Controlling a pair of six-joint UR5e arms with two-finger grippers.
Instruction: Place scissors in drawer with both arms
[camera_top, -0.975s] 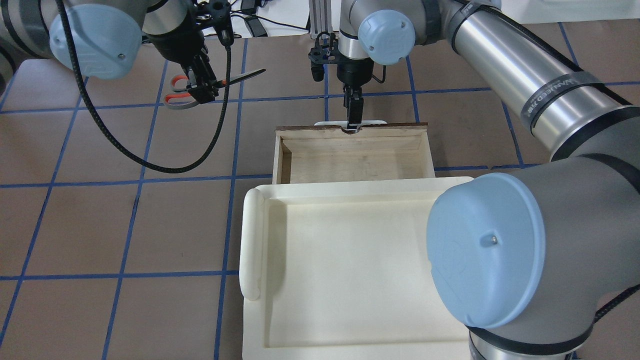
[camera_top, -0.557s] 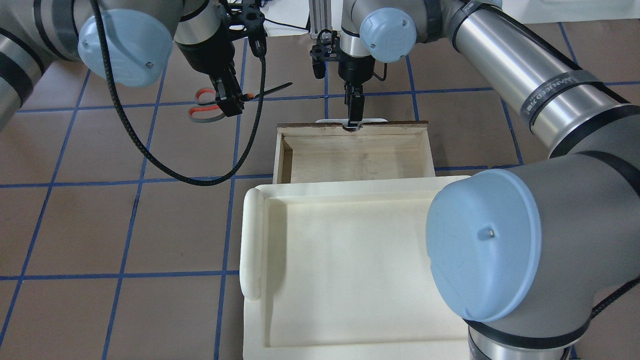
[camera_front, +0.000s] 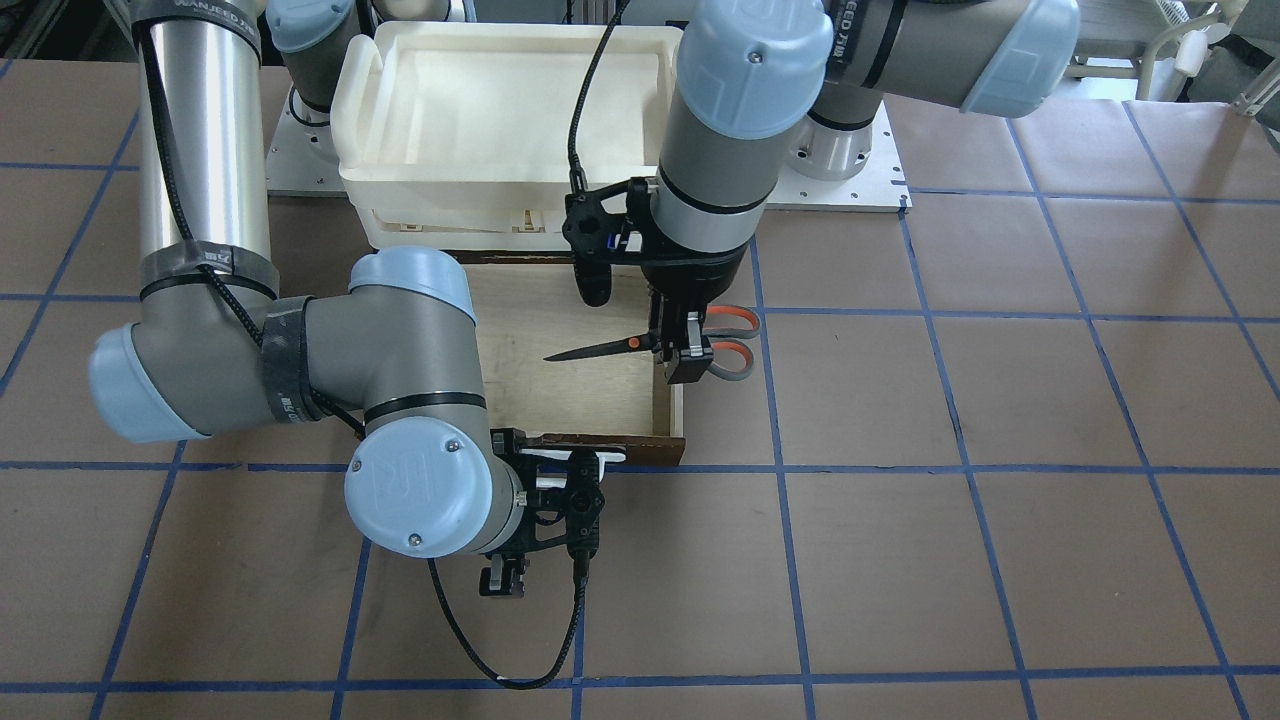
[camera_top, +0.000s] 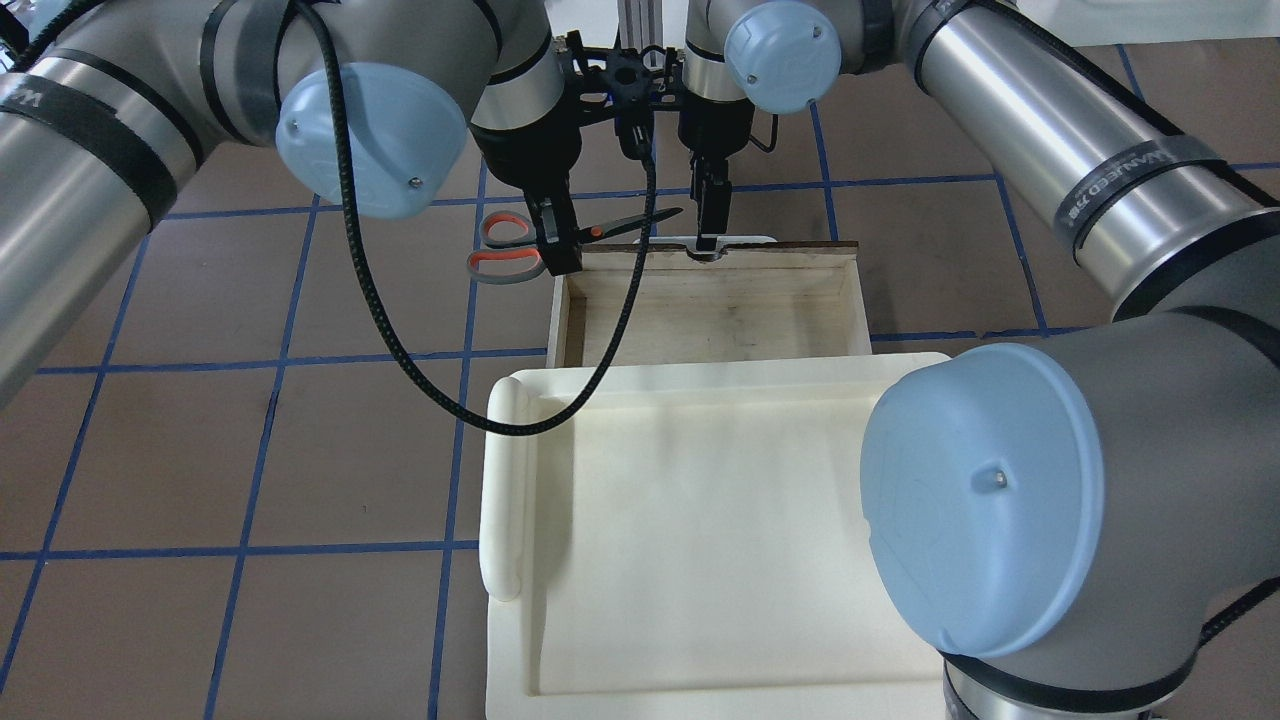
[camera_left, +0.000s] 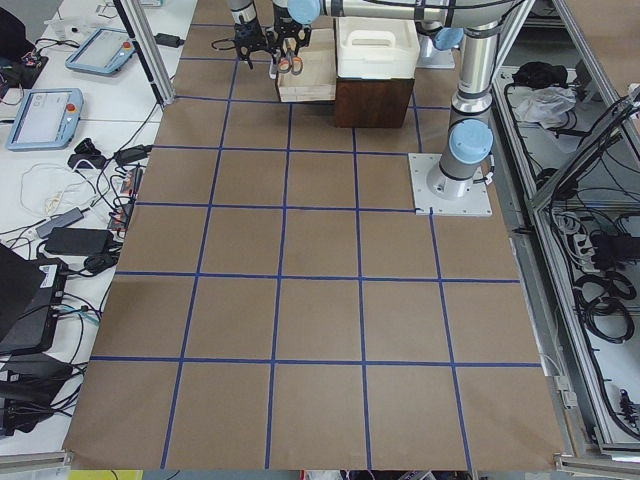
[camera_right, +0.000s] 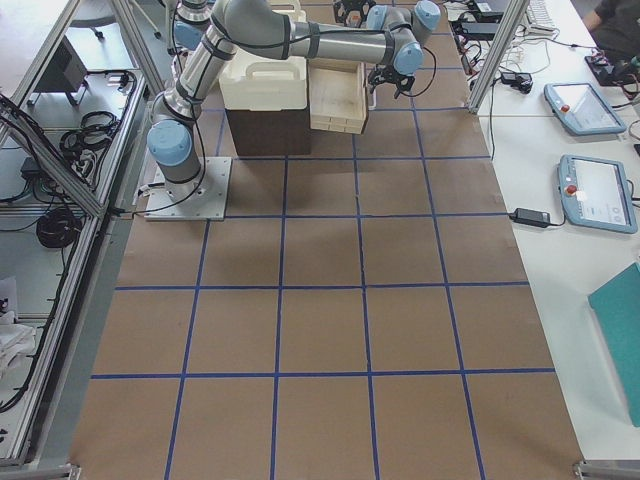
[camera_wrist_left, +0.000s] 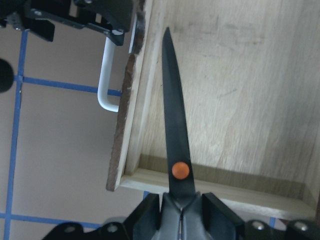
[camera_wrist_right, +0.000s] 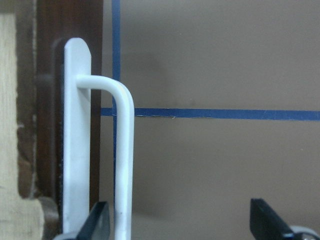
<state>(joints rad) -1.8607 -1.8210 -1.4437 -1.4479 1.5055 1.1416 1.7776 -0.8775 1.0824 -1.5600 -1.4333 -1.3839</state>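
My left gripper (camera_top: 558, 240) is shut on the scissors (camera_top: 500, 262) at the pivot. It holds them level above the drawer's (camera_top: 720, 310) side wall. The dark blades (camera_front: 600, 348) reach over the pale open interior, while the orange-lined loops (camera_front: 730, 340) hang outside it. In the left wrist view the blades (camera_wrist_left: 175, 135) point along the inside of the brown drawer front. My right gripper (camera_top: 708, 235) is at the white bar handle (camera_wrist_right: 124, 150). Its jaws stand apart, with the bar close to one finger (camera_wrist_right: 100, 222).
A cream-white plastic bin (camera_top: 510, 480) sits on the cabinet above the drawer's rear. The left arm's black cable (camera_top: 400, 350) loops down beside the drawer and over the bin's corner. Brown table with blue grid lines lies all around.
My left arm has carried the scissors to the right, from over the bare table to the drawer's side wall. The right gripper has stayed at the handle.
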